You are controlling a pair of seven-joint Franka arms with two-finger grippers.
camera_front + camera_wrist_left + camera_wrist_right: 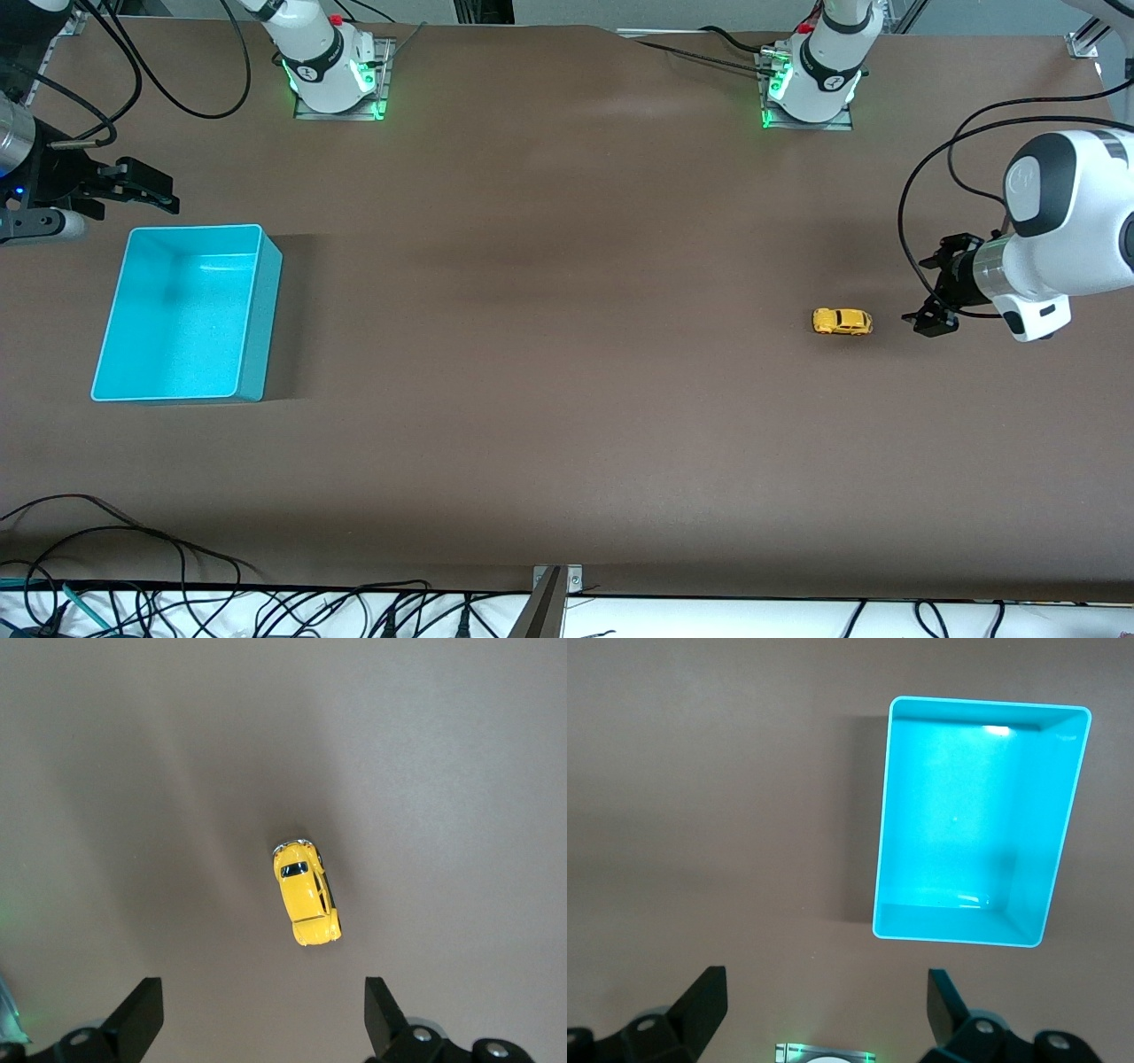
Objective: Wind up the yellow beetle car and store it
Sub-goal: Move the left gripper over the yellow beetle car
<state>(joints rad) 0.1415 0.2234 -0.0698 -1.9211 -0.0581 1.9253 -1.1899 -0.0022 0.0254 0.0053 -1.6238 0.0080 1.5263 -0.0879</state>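
Note:
The yellow beetle car [842,322] stands on its wheels on the brown table toward the left arm's end. It also shows in the left wrist view [307,892]. My left gripper [930,292] hangs open and empty in the air beside the car, a little toward the table's end; its black fingertips [142,1014] are wide apart. The empty turquoise bin [264,301] stands toward the right arm's end and also shows in the right wrist view [1063,824]. My right gripper [146,188] hangs open and empty beside the bin's corner nearest the bases.
The arms' bases [337,75] stand at the table's edge farthest from the front camera. Loose cables [133,549] lie along the table's edge nearest that camera. A broad stretch of bare brown table [549,310] lies between the bin and the car.

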